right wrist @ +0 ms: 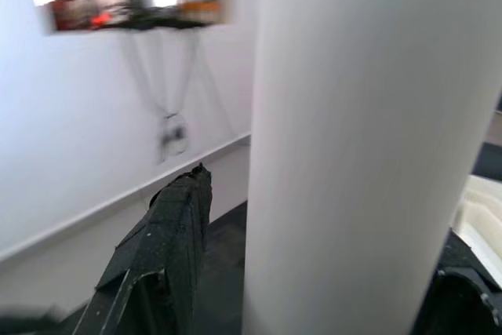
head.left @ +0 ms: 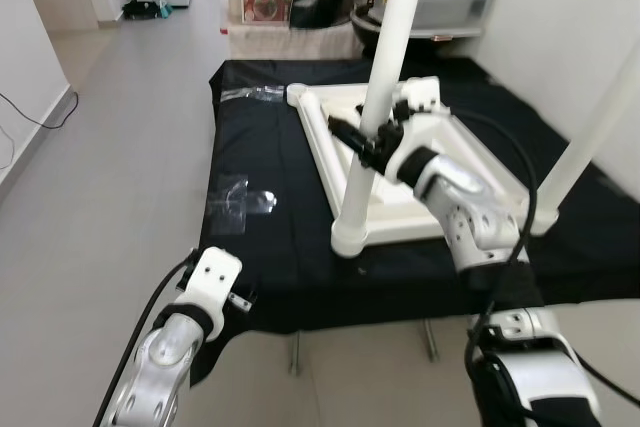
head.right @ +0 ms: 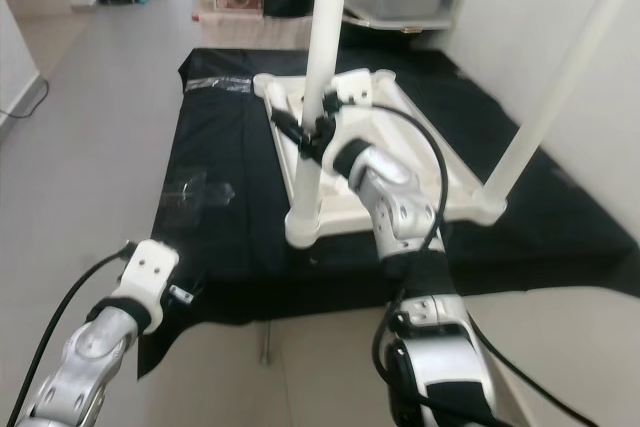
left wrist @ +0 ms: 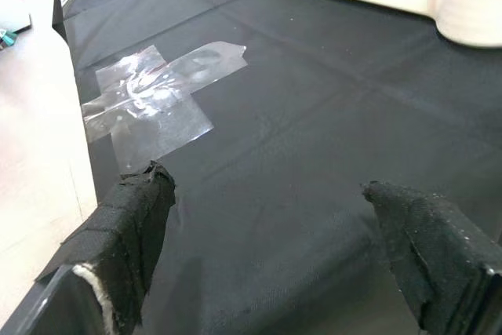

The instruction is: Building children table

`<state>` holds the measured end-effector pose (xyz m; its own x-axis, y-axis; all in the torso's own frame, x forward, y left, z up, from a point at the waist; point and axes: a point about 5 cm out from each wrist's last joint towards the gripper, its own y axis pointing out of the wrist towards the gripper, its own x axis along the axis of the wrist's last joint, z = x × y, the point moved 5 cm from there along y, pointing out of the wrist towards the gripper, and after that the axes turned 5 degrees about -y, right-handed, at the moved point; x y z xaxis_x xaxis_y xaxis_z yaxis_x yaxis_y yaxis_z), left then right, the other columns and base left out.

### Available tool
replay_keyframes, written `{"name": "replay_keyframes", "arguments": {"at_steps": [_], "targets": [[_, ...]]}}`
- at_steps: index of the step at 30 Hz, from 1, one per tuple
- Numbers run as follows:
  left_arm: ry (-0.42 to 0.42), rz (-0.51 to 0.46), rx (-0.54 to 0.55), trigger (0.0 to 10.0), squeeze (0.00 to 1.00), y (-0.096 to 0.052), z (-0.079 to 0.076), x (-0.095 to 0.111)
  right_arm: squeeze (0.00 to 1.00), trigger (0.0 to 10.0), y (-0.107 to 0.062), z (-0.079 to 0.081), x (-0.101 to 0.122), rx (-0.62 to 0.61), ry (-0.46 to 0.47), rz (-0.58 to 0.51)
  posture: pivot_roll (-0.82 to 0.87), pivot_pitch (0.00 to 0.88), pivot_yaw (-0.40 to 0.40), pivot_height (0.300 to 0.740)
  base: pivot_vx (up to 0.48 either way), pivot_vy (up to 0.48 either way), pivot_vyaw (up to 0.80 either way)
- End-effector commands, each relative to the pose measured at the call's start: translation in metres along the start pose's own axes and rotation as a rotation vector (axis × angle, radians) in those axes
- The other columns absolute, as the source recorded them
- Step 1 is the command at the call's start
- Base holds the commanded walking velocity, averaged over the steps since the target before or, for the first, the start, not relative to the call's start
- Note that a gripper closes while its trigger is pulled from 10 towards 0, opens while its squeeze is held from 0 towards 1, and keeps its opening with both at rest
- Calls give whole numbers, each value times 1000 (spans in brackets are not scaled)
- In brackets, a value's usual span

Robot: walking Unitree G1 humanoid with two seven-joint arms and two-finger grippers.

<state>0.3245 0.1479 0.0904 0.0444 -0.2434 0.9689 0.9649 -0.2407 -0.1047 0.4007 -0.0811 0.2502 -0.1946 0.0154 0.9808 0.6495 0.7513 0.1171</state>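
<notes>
The white children's table point(head.left: 400, 162) lies upside down on a black sheet point(head.left: 270, 247) spread over a work table, its legs pointing up. The right gripper point(head.left: 372, 137) has its two black fingers set on either side of the near-corner leg point(head.left: 375, 107), partway up, open round it as far as the right wrist view shows. The left gripper point(left wrist: 267, 249) hovers low over the near edge of the sheet with its fingers spread wide and nothing between them; a patch of clear tape lies just ahead of it. The leg looks like a smooth, stiff plastic tube, probably light but slippery, so a firm hold low down near the corner socket point(head.left: 352, 237) seems safest, since force applied high up would likely lever the leg sideways
</notes>
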Motion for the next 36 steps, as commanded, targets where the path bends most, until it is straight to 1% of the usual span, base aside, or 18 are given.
{"name": "replay_keyframes", "arguments": {"at_steps": [1,2,3,10,11,12,14,15,18,23,24,27,29,30,31,33,34,36], "targets": [[-20,10,-9,10000,0,1,-4,-4,0,8275,7,32,-23,222,-8,54,144,0,-87,740,0,0,0],[-20,10,-9,10000,0,1,-4,-4,0,8275,7,32,-23,222,-8,54,144,0,-87,740,0,0,0],[-20,11,-7,10000,0,1,-4,-4,0,745,9,35,-33,251,0,77,147,0,-91,740,0,0,0],[-25,11,0,10000,0,1,-4,-5,0,0,20,13,-39,49,-34,84,143,0,-88,740,0,0,0],[-28,17,-2,10000,0,-1,-6,-7,0,0,11,-29,-53,-292,-26,187,137,0,-88,740,0,0,0],[-28,17,-2,10000,0,-1,-6,-7,0,0,11,-29,-53,-292,-26,187,137,0,-88,740,0,0,0],[-31,24,-5,10000,0,-2,-8,-9,0,0,-38,-81,-81,-844,35,336,135,0,-90,740,0,0,0],[-31,24,-5,10000,0,-2,-8,-9,0,0,-38,-81,-81,-844,35,336,135,0,-90,740,0,0,0],[-31,27,-1,10000,0,-3,-6,-10,0,0,-78,-89,-101,-1114,102,388,132,0,-93,740,0,0,0],[-31,29,3,10000,0,-4,-4,-11,0,0,-88,-82,-109,-1174,115,397,124,0,-87,740,0,0,0],[-34,32,4,10000,0,-5,-4,-12,0,10000,-79,-63,-114,-1109,155,388,112,0,-74,740,0,0,0],[-38,34,-10,10000,0,-7,-9,-13,0,10000,-49,-29,-91,-898,205,198,108,0,-71,740,0,0,0],[-38,34,-10,10000,0,-7,-9,-13,0,10000,-49,-29,-91,-898,205,198,108,0,-71,740,0,0,0],[-38,36,-14,10000,0,-6,-9,-13,1000,10000,-38,-23,-77,-809,212,133,101,0,-67,740,0,0,0],[-36,35,-13,10000,0,-4,-7,-13,24,10000,-21,-23,-58,-665,200,71,99,0,-67,740,0,0,0],[-36,35,-13,10000,0,-4,-7,-13,24,10000,-21,-23,-58,-665,200,71,99,0,-67,740,0,0,0],[-34,31,-12,10000,0,-1,-6,-11,0,10000,-3,-22,-35,-436,128,40,103,0,-70,740,0,0,0],[-34,28,-12,10000,0,0,-7,-10,0,10000,0,-20,-30,-346,84,44,105,0,-71,740,0,0,0]]}}
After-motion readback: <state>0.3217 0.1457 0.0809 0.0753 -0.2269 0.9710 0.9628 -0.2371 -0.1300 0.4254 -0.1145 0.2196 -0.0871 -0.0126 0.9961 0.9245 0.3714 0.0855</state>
